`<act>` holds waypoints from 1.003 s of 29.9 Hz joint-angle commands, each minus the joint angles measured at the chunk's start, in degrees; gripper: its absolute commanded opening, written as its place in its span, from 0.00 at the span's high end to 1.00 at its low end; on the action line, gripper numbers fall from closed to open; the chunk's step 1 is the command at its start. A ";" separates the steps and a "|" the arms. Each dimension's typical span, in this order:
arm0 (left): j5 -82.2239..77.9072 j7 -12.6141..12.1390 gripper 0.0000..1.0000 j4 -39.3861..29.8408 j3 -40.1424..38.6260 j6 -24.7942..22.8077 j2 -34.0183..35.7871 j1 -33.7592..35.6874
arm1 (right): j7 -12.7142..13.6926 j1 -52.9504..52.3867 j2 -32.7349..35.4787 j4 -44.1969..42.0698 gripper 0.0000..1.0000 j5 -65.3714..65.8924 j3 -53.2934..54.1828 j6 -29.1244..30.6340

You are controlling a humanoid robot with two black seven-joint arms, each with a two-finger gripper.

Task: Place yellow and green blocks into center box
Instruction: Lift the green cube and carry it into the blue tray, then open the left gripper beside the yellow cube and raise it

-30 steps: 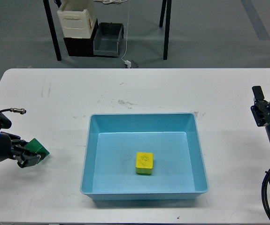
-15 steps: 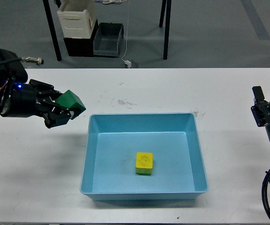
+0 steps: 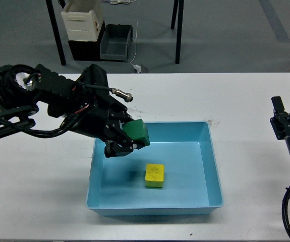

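The left gripper (image 3: pixel 126 142) held the green block (image 3: pixel 136 133) clamped between its fingers above the blue box (image 3: pixel 211 151) — where the yellow block (image 3: pixel 155 175) already lay — apparently positioned for release inside.

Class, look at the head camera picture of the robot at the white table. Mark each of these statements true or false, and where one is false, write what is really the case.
1. The yellow block lies on the floor of the blue box. True.
2. The left gripper holds the green block. True.
3. The green block rests on the table to the left of the box. False: it is held in the air over the box's left part.
4. The right gripper carries a block. False: it holds nothing, off at the table's right edge.
5. The box holds two yellow blocks. False: only one.
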State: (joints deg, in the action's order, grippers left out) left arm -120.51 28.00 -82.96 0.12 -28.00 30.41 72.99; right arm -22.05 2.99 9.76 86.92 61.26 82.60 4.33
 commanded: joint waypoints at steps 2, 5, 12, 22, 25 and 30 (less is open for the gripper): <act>-4.49 0.00 0.69 7.10 5.94 0.00 -5.35 -0.65 | -0.01 0.00 -0.10 0.00 0.00 0.00 0.02 0.07; -4.49 0.00 0.67 8.96 7.00 0.00 -6.24 -1.62 | -0.01 0.00 -0.01 0.00 0.00 0.00 0.11 -0.02; -4.49 0.00 0.19 9.40 6.30 0.00 -6.76 -4.26 | -0.01 -0.61 -0.01 0.00 0.00 0.00 0.28 0.07; -4.13 0.00 0.01 11.68 3.14 0.00 -9.40 -5.49 | 0.08 -0.62 -0.10 0.26 0.00 0.00 0.02 0.33; -1.23 0.00 0.00 11.68 1.03 0.00 -8.97 -5.58 | 0.08 -0.79 -0.10 -0.09 0.00 0.00 -0.16 0.33; 11.13 0.00 0.00 11.42 -5.81 0.00 -7.47 -7.85 | -0.01 -0.44 -0.80 0.53 0.00 -0.87 -0.16 0.77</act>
State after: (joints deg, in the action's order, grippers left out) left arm -118.31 27.99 -71.42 -1.06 -28.00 22.04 67.21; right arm -21.97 2.24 9.48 87.11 61.20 82.39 4.91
